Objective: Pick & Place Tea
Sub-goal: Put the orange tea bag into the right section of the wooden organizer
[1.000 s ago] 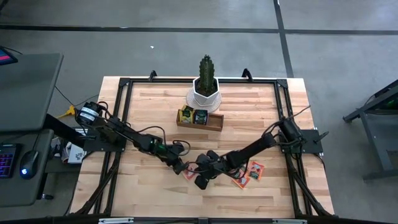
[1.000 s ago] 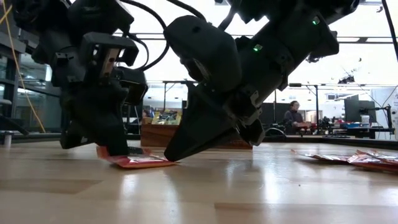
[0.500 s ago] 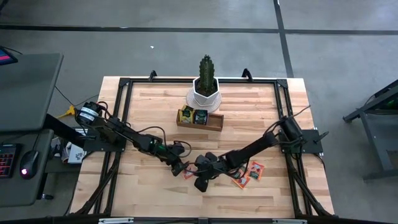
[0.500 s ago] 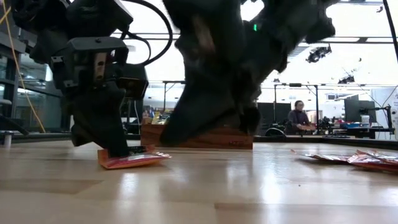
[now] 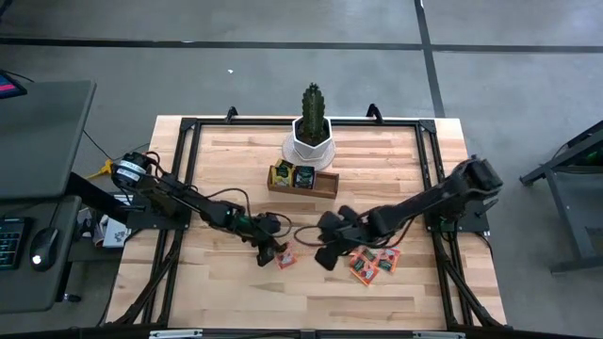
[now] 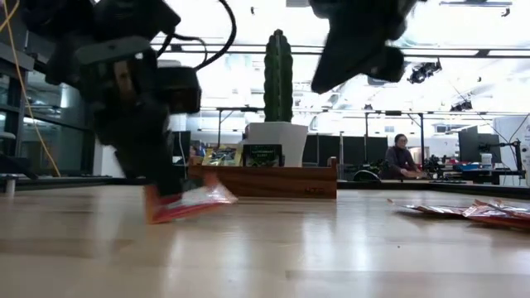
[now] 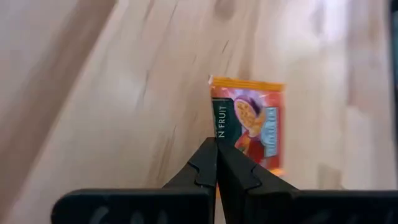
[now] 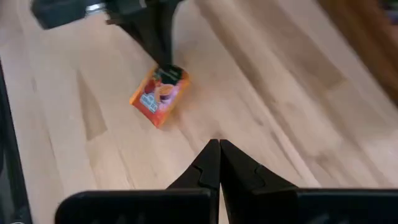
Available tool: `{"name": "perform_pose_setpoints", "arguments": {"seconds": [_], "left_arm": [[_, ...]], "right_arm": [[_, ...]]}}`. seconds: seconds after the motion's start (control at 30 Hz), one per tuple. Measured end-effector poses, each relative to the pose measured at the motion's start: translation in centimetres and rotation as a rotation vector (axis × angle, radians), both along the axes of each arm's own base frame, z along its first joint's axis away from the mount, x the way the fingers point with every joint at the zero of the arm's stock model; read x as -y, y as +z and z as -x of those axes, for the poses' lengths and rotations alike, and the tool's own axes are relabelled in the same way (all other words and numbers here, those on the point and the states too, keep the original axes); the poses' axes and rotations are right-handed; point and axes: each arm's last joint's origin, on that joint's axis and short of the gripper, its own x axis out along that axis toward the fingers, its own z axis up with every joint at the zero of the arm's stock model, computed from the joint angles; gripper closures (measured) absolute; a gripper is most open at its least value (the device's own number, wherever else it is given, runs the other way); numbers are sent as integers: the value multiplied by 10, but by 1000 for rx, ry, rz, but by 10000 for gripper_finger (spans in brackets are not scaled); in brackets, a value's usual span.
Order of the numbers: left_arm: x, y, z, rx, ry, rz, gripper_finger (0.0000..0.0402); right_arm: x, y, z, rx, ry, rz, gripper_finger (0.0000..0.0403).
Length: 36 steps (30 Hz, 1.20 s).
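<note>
While the high view only shows a small orange-red square tea sachet (image 5: 285, 258) at the tip of the left gripper (image 5: 269, 254), the low view reveals that the sachet (image 6: 189, 201) is tilted, one edge pinched under the dark fingers and the far edge lifted off the pale wooden table (image 6: 265, 248). From the left wrist view the printed fruit label on the sachet (image 7: 255, 124) is readable in part, and the two fingertips (image 7: 205, 165) meet tightly on its dark edge strip. The right wrist view looks down on the same sachet (image 8: 159, 95) from farther off, with the left gripper (image 8: 163, 61) clamped on one corner. The right gripper (image 5: 326, 252) hangs above the table, just beside the sachet, fingers pressed together on nothing. Several more orange-red sachets (image 5: 375, 261) lie flat on the table near the right arm. A brown wooden three-compartment tray (image 5: 303, 179) holds yellow-green and dark sachets, just in front of a green cactus in a white pot (image 5: 312, 132). Beyond the table, the low view shows a bright workshop with a seated person (image 6: 400, 157).
</note>
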Motion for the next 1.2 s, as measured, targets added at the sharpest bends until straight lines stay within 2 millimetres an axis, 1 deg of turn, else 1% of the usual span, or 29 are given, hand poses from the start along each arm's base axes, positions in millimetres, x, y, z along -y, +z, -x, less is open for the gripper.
{"name": "perform_pose_setpoints", "arguments": {"seconds": [0.13, 0.23, 0.3, 0.4, 0.5, 0.67, 0.83, 1.0, 1.03, 1.2], "left_arm": [[-16, 15, 0, 48, -28, -46, 401], [-27, 32, 3, 106, -39, -89, 401], [-34, 45, 6, 157, -65, -136, 401], [-45, 61, 12, 212, -77, -191, 401], [-60, 78, 15, 300, -88, -240, 401], [-84, 102, 8, 330, -148, -316, 401], [-107, 146, -6, 340, -189, -468, 401], [-135, 173, -21, 243, -193, -554, 401], [-139, 177, -24, 228, -198, -565, 401], [-154, 183, -45, 180, -207, -576, 401]], "right_arm": [[10, 15, 25, -6, -82, -5, 403], [14, 17, 45, 21, -137, -16, 403], [17, 14, 59, 44, -182, -22, 403], [21, 2, 79, 104, -250, -51, 403], [24, -9, 91, 186, -262, -101, 403], [29, -20, 96, 259, -269, -132, 403], [38, -22, 91, 239, -191, -109, 403], [50, -22, 88, 211, -137, -85, 403], [53, -22, 87, 200, -119, -76, 403], [67, -21, 85, 167, -26, -71, 403]]}}
